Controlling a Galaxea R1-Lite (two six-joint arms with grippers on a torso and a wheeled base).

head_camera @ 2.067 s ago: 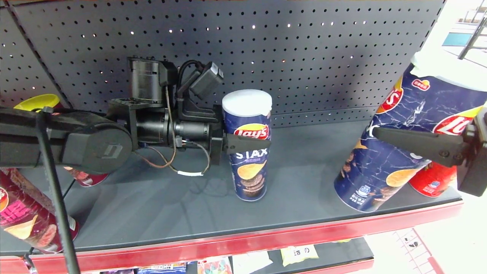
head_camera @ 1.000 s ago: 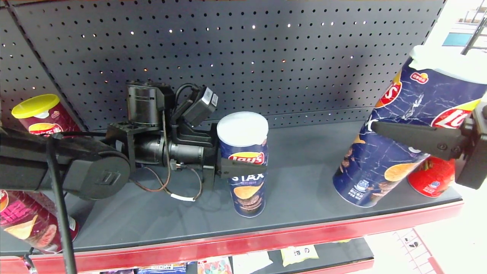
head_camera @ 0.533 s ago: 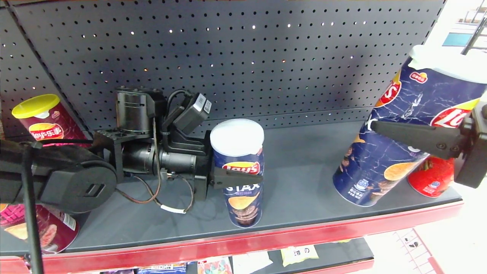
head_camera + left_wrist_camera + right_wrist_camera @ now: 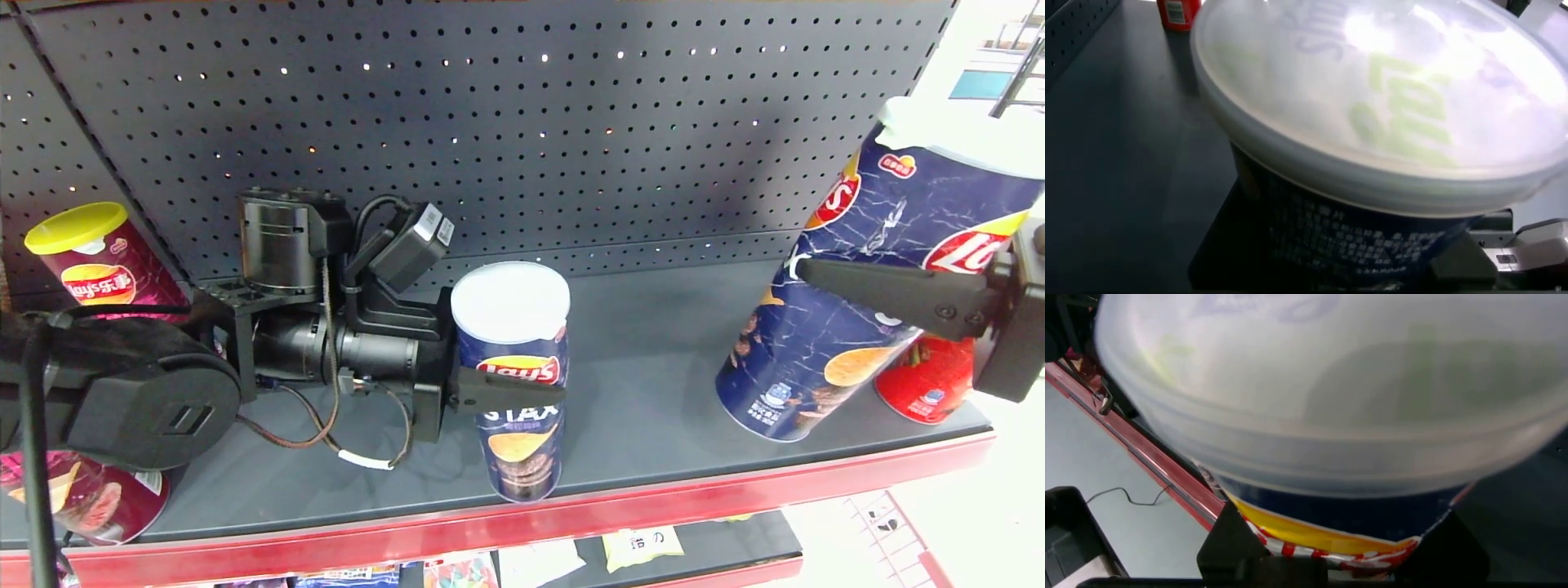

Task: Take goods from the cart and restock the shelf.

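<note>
A navy blue cylindrical crisp can with a white plastic lid (image 4: 522, 445) stands upright at about 6 o'clock on the dark grey metal shelf (image 4: 653, 376), its base right at the red front lip (image 4: 694, 494); whether it rests fully on the shelf cannot be told. The left gripper (image 4: 522, 385) comes in from 9 o'clock and is closed around the can's middle, one black finger lying across the label. At 3 o'clock a second navy blue can with a white lid (image 4: 824, 359) leans, its top tipped toward the right; it is held in the air, its lower edge well clear of the shelf. The right gripper (image 4: 833, 282) is clamped on this can partway up, one finger across its front. Behind it stands a red can (image 4: 927, 384). At 10 o'clock, near the perforated grey back panel (image 4: 571, 122), stands a maroon can with a yellow lid (image 4: 90, 261); at 8 o'clock another maroon can (image 4: 90, 498) sits by the front edge.

Judging progress: only the left navy can has reached the shelf, and neither is let go; the left one looks close to release, though it sits very near the edge; the right one needs setting upright first.
</note>
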